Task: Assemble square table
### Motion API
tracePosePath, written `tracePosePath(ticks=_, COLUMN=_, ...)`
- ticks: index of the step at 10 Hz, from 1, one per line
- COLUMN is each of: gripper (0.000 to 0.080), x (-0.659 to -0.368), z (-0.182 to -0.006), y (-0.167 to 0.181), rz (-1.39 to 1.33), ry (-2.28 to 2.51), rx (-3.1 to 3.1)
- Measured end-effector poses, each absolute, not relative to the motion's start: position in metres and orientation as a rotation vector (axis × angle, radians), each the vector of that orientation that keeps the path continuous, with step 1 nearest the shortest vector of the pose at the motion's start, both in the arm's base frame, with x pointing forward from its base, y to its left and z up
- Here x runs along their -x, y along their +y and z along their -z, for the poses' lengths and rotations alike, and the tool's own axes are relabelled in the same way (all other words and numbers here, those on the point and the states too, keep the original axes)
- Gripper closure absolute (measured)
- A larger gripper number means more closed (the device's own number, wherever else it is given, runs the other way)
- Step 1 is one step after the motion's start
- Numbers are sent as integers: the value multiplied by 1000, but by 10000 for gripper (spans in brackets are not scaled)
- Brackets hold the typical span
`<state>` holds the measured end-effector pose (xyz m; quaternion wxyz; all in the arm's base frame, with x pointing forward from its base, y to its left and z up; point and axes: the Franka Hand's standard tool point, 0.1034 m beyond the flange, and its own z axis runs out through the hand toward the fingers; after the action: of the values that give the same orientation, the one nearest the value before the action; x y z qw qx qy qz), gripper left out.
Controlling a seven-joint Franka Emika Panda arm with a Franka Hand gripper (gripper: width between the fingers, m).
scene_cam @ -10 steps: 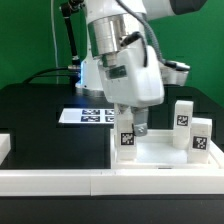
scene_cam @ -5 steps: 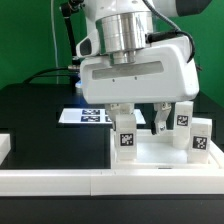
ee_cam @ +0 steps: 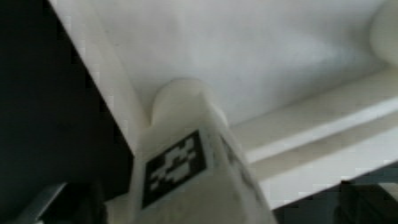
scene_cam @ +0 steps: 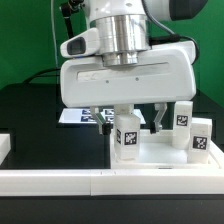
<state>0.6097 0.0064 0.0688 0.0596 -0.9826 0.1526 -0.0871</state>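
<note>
The arm is white, with smooth rounded plastic shells. Above the tool (scene_cam: 142, 118) sits a grey metal cylinder with a dull shine. Under it is a wide white housing, box-like with soft corners and a long light-grey slot across its upper front. Two light-grey fingers hang below it. At the top, dark joint parts show.

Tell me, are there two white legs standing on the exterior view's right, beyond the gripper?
Yes, two tagged white legs, one behind and one in front, stand upright there, apart from the gripper.
</note>
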Motion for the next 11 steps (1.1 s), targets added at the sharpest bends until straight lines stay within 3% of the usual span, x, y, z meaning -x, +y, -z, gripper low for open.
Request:
tracePosePath(ticks=4, gripper=151, x=-611, z=-70, y=22, rz=291, ry=-232, rx=3087)
tracePosePath(ticks=8, gripper=151, x=-616, z=-73, y=-1, rz=289, ry=-469, rx=3081)
tracePosePath(ticks=10, gripper=413, x=-616, z=-73, y=-1, rz=289, ry=-468, rx=3081)
tracePosePath(ticks=11, gripper=413, x=-616, z=-73, y=-1, rz=289, ry=-439, rx=3083)
